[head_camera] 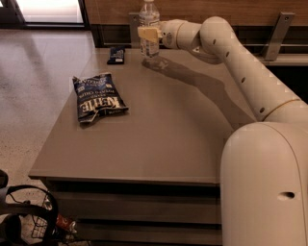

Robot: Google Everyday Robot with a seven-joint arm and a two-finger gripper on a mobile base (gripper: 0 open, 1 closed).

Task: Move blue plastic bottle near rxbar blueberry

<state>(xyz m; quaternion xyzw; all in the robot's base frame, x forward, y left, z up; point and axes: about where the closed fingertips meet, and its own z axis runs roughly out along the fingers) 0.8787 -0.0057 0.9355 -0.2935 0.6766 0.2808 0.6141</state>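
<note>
Grey matte tabletop [168, 134] fills most of the view, with a brown wooden wall panel [216, 7] behind its far edge and pale speckled floor [38, 72] to the left.

At the far edge of the table stands the blue plastic bottle [149, 48], a clear, faintly bluish water bottle with a white screw cap and a white-and-blue label, upright and the tallest thing here. Its base is at the table surface or just above it; which one cannot be told. The 2-finger gripper [149, 34] is clamped around the bottle at mid-height, 1 pale yellowish finger pad [146, 33] lying flat across the front of the label.

Just left of the bottle, near but apart from it, lies the rxbar blueberry [116, 55], a small flat dark blue rectangular wrapper, close to the table's far left corner.

Nearer the camera and well apart from both, a larger crinkled dark blue chip bag [98, 97] printed "Kettle" lies flat near the left edge.

From the gripper, the white jointed arm [240, 62] runs right and down to the rounded white robot body [264, 182] at the lower right, and it casts a dark shadow [202, 86] across the table. A black wire basket [29, 221] sits on the floor at the lower left.
</note>
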